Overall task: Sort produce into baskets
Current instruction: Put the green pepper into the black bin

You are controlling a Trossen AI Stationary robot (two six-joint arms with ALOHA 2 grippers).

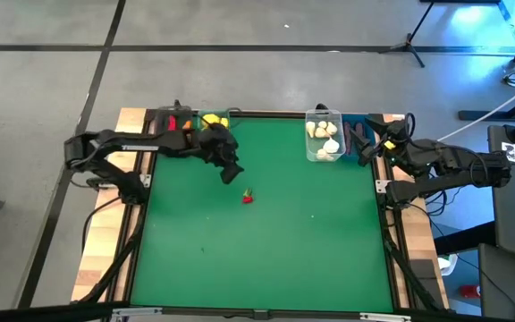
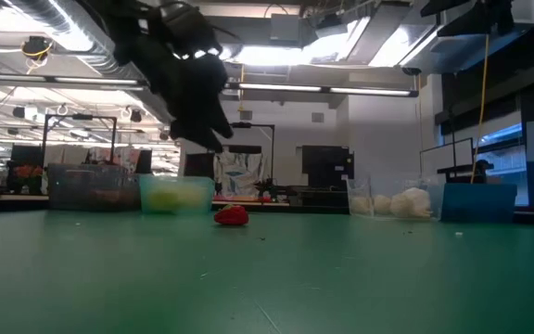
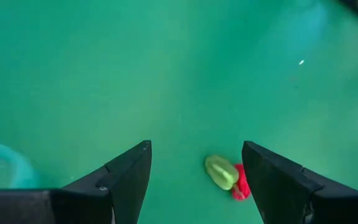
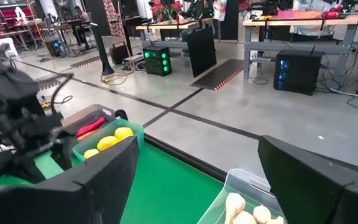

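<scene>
Overhead, the green table [image 1: 266, 250] carries one loose item, a small red pepper [image 1: 248, 197] with a green stem, lying left of centre. The left gripper [image 1: 231, 173] hangs above the mat just up and left of the pepper, clear of it. In its wrist view the two dark fingers [image 3: 126, 180] stand wide apart with nothing between them, and the pepper [image 3: 229, 176] lies on the mat beyond, nearer one finger than the other. The table-level view shows the gripper [image 2: 213, 139] raised above the pepper [image 2: 232, 216], not touching it.

Four baskets line the far edge. The dark basket [image 1: 170, 121] is largely covered by the left arm; only a red and orange scrap of its contents shows. The teal basket [image 1: 215, 120], beside it, holds yellow lemons [image 4: 107, 142], partly hidden overhead by the gripper. The clear basket [image 1: 324, 136] holds white garlic bulbs [image 1: 325, 134], cut off by the frame edge in the right wrist view. The blue basket [image 1: 358, 134] sits just beside it; its contents are dark and hard to make out.

The right gripper [image 1: 369, 152] waits at the right edge near the blue basket, its fingers [image 4: 104, 180] spread wide and empty.
</scene>
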